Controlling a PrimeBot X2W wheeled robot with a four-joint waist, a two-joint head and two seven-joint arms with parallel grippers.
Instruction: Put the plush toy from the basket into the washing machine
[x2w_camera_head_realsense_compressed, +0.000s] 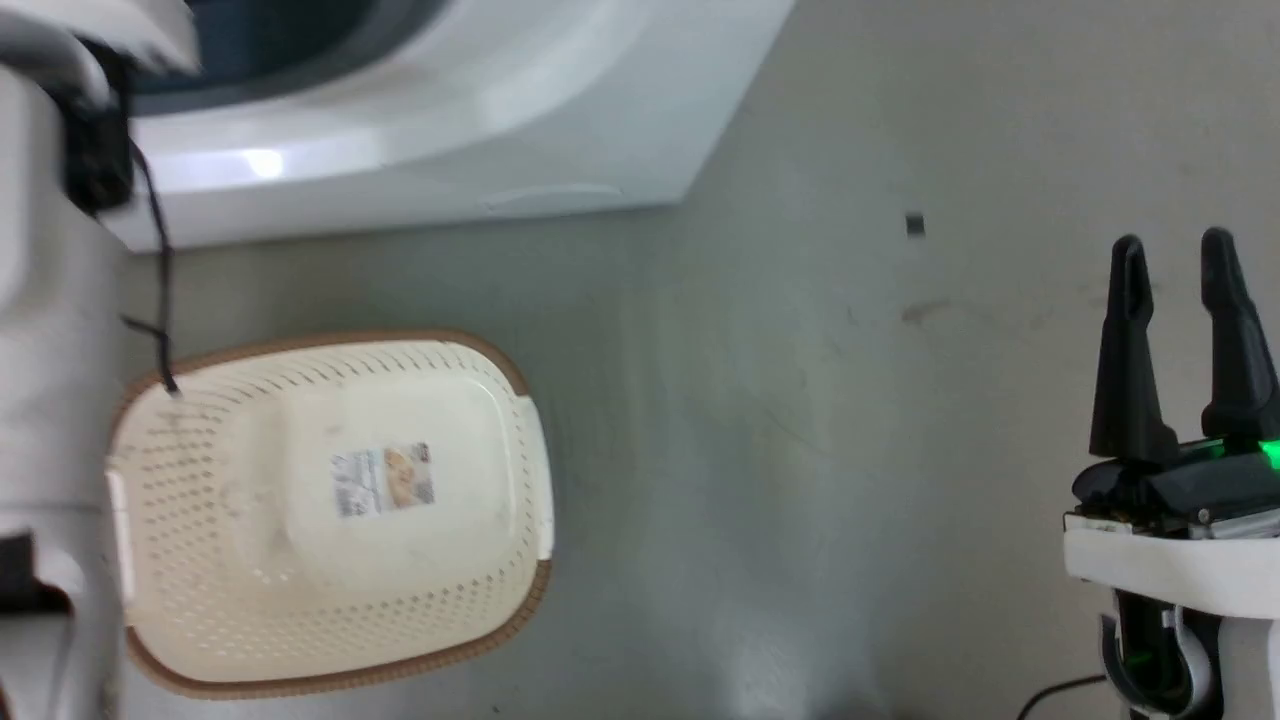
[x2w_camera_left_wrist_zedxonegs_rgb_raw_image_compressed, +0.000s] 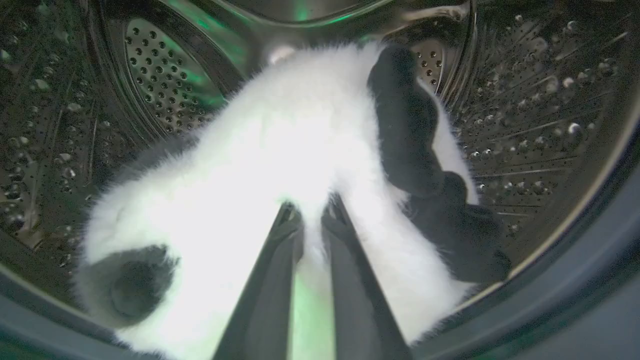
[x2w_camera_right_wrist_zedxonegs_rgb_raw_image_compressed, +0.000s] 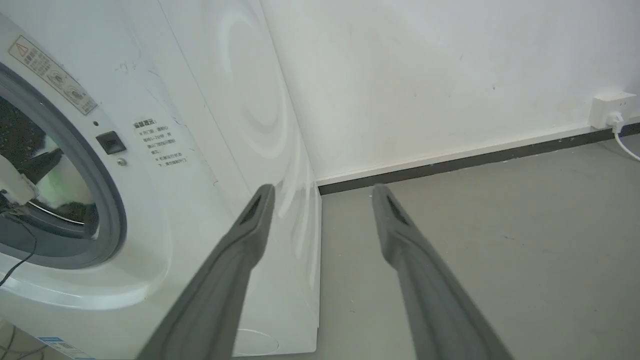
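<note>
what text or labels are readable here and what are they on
Paper label in the basket: too blurred to read.
Warning sticker on the washing machine: too small to read.
Printed lines beside its opening: too small to read.
No text is legible.

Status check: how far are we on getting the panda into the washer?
Done: the basket is empty, label showing on its bottom. In hand: the left gripper is shut on the plush toy, inside the washing machine, in its steel drum. Left: open the jaws to drop it and pull the arm out. The right gripper is open and idle.
</note>
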